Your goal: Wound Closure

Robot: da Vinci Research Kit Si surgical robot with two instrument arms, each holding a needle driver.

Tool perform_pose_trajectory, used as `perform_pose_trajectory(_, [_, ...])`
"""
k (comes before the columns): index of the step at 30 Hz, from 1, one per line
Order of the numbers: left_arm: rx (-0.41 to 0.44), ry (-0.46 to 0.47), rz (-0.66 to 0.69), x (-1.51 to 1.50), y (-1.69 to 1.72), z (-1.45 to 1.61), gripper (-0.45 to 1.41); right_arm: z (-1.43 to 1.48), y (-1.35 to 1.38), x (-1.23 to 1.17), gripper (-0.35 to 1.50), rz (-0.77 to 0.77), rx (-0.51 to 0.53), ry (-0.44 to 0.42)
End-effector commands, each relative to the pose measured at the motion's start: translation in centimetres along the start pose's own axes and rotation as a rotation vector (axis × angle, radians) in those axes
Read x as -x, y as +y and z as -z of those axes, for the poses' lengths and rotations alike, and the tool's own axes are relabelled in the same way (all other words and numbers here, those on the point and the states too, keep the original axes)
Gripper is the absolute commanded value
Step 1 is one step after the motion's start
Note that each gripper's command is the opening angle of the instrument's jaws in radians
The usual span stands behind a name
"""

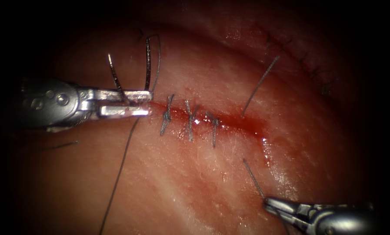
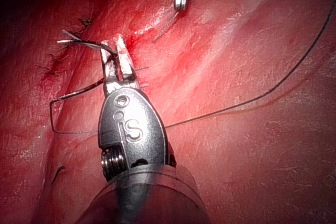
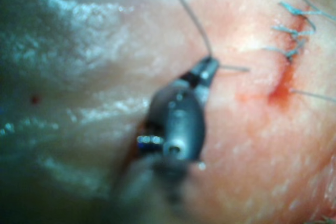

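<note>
Needle [image 1: 148, 63] sits crosswise in the left hand [image 1: 148, 103]; right hand [image 1: 269, 203] pinches thread [image 1: 252, 176]. A tug could tear tissue [image 1: 195, 182].

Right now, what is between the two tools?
In the endoscope view, between the left tool and the right tool lie three stitches, the cut and bare tissue.

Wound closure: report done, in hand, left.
Done: three stitches cross the cut's left part. In hand: the left hand holds the needle near its middle, clear of the tissue; the right hand grips thread below the cut. Left: the cut's right end lies open, red fluid pooled there.
</note>
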Motion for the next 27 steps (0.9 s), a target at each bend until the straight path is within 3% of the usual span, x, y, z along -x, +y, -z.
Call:
perform_pose_trajectory(1, [0.001, 0.0, 0.003, 0.08, 0.05, -0.05, -0.45, -0.06, -0.11, 0.02, -0.35, -0.004, -0.003, 0.002])
perform_pose_trajectory(7, [0.0, 0.0, 0.003, 0.07, 0.05, -0.05, -0.45, -0.16, -0.11, 0.02, -0.33, -0.006, 0.011, -0.007])
perform_pose_trajectory(8, [0.001, 0.0, 0.003, 0.08, 0.05, -0.04, -0.45, -0.24, -0.1, 0.02, 0.79, -0.024, 0.028, 0.0])
perform_pose_trajectory(9, [0.002, 0.001, 0.003, 0.08, 0.04, -0.03, -0.45, -0.27, -0.1, 0.03, 1.14, -0.072, 0.041, 0.003])
perform_pose_trajectory(10, [0.004, 0.001, 0.004, 0.09, 0.03, -0.02, -0.45, -0.3, -0.08, 0.05, 1.35, -0.108, 0.049, 0.008])
perform_pose_trajectory(14, [-0.013, -0.023, 0.003, 0.15, -0.03, 0.08, -0.45, -0.13, 0.0, 0.11, 1.38, -0.096, 0.023, -0.003])
perform_pose_trajectory(17, [-0.023, -0.035, 0.004, 0.18, -0.08, 0.17, -0.45, 0.12, 0.18, 0.18, 1.31, -0.065, -0.035, -0.07])
perform_pose_trajectory(21, [-0.025, -0.039, 0.004, 0.18, -0.09, 0.19, -0.45, 0.39, 0.56, 0.26, 1.31, -0.075, -0.019, -0.143])
perform_pose_trajectory(22, [-0.027, -0.04, 0.004, 0.17, -0.08, 0.18, -0.45, 0.51, 0.8, 0.29, 1.3, -0.087, -0.004, -0.167])
perform_pose_trajectory(24, [-0.028, -0.04, 0.004, 0.17, -0.08, 0.17, -0.45, 0.54, 0.91, 0.3, 1.28, -0.094, 0.006, -0.18])
perform_pose_trajectory(26, [-0.031, -0.041, 0.004, 0.17, -0.07, 0.14, -0.45, 0.56, 1.22, 0.31, 0.93, -0.195, 0.056, -0.162])
perform_pose_trajectory(27, [-0.034, -0.043, 0.004, 0.17, -0.07, 0.13, -0.45, 0.53, 1.31, 0.31, 0.88, -0.248, 0.061, -0.143])
